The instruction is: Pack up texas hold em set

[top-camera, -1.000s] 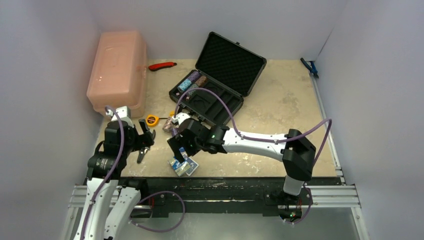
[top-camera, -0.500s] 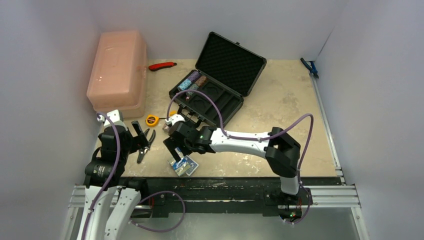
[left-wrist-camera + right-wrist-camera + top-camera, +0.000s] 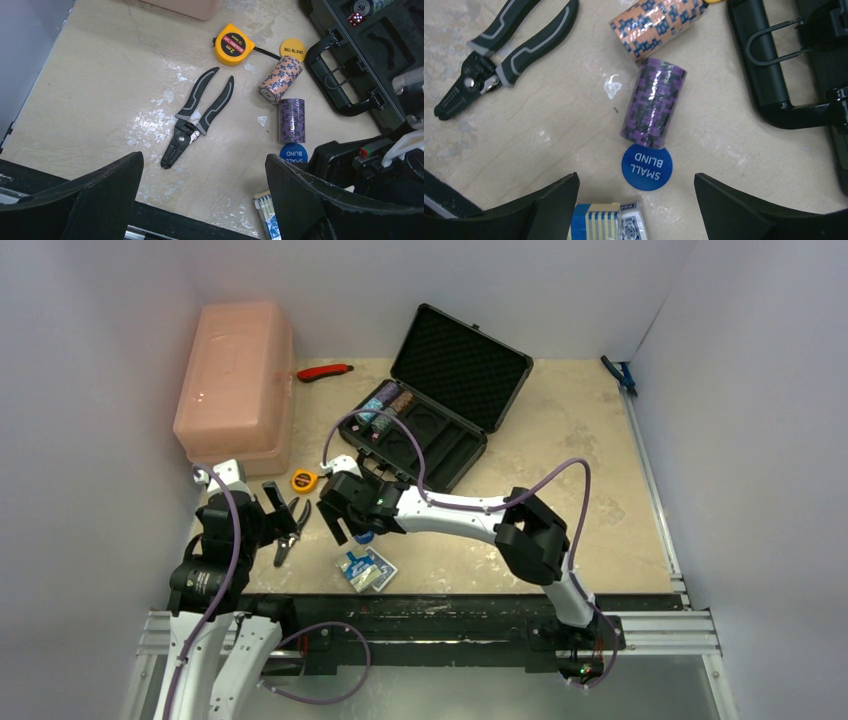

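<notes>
The black case (image 3: 455, 375) lies open at the back, with chip stacks (image 3: 385, 403) in its tray. A purple chip stack (image 3: 653, 103) and an orange one (image 3: 655, 25) lie on their sides near the case handle (image 3: 769, 75). The blue disc (image 3: 647, 167), marked SMALL BLIND, touches the purple stack's end. The blue-white card deck (image 3: 604, 222) lies just below it. My right gripper (image 3: 635, 192) hovers open over the disc and deck, holding nothing. My left gripper (image 3: 204, 170) is open and empty above bare table, left of the deck (image 3: 267, 217).
Black wire strippers (image 3: 197, 115) lie between the grippers. A yellow tape measure (image 3: 231, 44) and a yellow BIG BLIND disc (image 3: 293, 48) sit behind them. The pink box (image 3: 235, 380) stands at the left, with a red knife (image 3: 325, 371) beside it.
My right gripper has moved left and back, off the card deck and over the blue disc. The left arm shifted slightly left early on, then stayed still.
</notes>
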`<state>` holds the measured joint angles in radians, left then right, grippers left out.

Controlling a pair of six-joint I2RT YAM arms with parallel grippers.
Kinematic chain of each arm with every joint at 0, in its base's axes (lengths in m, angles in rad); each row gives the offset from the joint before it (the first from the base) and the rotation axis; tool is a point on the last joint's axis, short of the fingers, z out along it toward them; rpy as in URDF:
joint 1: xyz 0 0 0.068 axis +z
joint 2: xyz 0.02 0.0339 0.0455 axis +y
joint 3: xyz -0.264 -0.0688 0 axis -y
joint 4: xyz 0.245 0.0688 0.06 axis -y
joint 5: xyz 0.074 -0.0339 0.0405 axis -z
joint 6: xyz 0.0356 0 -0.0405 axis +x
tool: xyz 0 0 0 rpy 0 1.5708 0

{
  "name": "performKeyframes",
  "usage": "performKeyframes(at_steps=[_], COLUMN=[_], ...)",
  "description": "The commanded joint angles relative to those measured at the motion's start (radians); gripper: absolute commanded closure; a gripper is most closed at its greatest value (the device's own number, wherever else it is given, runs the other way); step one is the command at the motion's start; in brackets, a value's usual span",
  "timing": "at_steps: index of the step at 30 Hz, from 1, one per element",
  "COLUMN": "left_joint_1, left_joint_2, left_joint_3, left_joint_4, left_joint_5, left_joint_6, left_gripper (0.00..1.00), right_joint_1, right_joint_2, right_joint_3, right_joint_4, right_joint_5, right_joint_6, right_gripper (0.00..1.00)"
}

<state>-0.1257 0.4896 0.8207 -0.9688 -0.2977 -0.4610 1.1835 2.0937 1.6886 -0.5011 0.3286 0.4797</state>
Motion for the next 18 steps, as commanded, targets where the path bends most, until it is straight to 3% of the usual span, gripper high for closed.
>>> performKeyframes(at_steps=[1,6,18], left_joint_1=[0.0,0.0,0.0], left_joint_2=[-0.005,-0.008,-0.01], left_joint_3=[0.023,0.022,0.02], left_joint_4=[0.004,0.002,-0.002], left_joint_5=[-0.022,-0.033,-0.047], left_joint_6=[-0.002,-0.004,-0.004], left_gripper=[0.08,0.08,0.08], right_joint_1=[-0.048,-0.091,-0.097], right_joint_2=[0.018,0.065,0.166], right_joint_3=[0.075,0.127,0.231], right_joint_4=[0.004,0.014,0.007], right_joint_5=[0.036,-0.007,-0.065], right_joint_6=[0.032,0.02,-0.004], right_gripper=[0.13,0.22,0.33])
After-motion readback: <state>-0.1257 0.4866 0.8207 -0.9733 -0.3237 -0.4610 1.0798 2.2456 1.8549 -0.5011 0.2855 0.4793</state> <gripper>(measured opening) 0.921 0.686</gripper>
